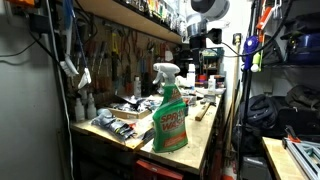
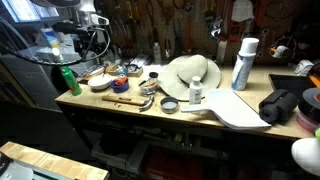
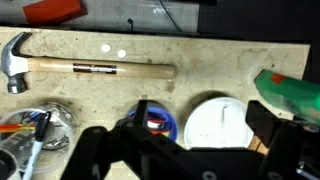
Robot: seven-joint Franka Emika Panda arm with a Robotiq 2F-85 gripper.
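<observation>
Hand (image 3: 200, 112) spread, empty, above blue bowl (image 3: 160, 122) holding small bits; white tub (image 3: 225, 132) beside; hammer (image 3: 95, 68) apart.

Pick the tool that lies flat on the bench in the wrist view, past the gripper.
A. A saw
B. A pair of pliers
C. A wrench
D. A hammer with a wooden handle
D: in the wrist view a hammer lies flat on the bench, its metal head at the left and its wooden handle running to the right, beyond the gripper.
</observation>
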